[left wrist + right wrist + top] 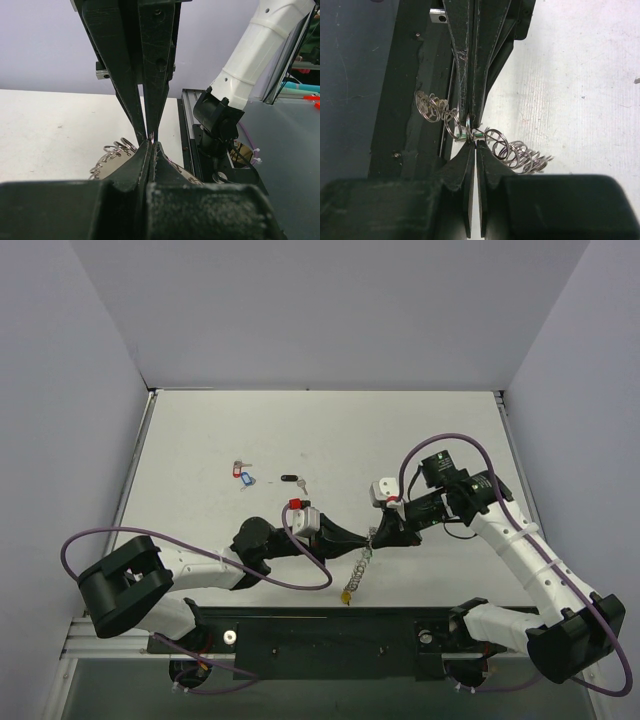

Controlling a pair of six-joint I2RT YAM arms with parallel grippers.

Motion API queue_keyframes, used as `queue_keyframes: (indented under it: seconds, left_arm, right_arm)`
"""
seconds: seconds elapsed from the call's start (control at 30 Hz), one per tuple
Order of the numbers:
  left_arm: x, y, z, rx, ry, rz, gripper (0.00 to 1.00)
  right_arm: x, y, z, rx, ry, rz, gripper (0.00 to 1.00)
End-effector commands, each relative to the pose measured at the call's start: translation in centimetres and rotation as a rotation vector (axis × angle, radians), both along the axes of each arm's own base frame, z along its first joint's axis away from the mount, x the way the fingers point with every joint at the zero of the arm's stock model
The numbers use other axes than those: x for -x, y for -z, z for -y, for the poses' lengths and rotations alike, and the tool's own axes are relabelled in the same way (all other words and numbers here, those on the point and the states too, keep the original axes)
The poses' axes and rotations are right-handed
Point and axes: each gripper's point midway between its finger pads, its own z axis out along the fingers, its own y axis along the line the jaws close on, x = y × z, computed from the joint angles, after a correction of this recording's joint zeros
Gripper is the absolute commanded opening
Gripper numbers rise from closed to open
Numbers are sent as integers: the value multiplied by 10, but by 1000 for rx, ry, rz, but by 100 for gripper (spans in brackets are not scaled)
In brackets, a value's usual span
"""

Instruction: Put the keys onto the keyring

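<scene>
The keyring hangs as a chain of small metal loops between my two grippers, its yellow tag lowest, near the front edge. My left gripper and right gripper meet tip to tip on it. In the left wrist view the left gripper is shut on one thin loop, with more loops to its left. In the right wrist view the right gripper is shut at the same loop, beside a small green bit. Loose keys with red and blue heads lie far left, and a black one nearer.
White walls enclose the table on three sides. The black base rail runs along the near edge under the hanging tag. Purple cables loop beside both arms.
</scene>
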Motion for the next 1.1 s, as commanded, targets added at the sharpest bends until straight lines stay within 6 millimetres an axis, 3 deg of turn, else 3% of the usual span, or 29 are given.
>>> queue_keyframes:
  seconds: [0.0, 0.6, 1.07]
  left_arm:
    - [24, -100, -28, 367, 18, 244, 0]
    - [29, -97, -24, 352, 58, 249, 0]
    - [23, -88, -25, 335, 27, 245, 0]
  right_arm:
    - [0, 0, -5, -14, 27, -33, 0]
    - [-8, -5, -14, -27, 127, -106, 0]
    - [-13, -17, -22, -44, 262, -227, 0]
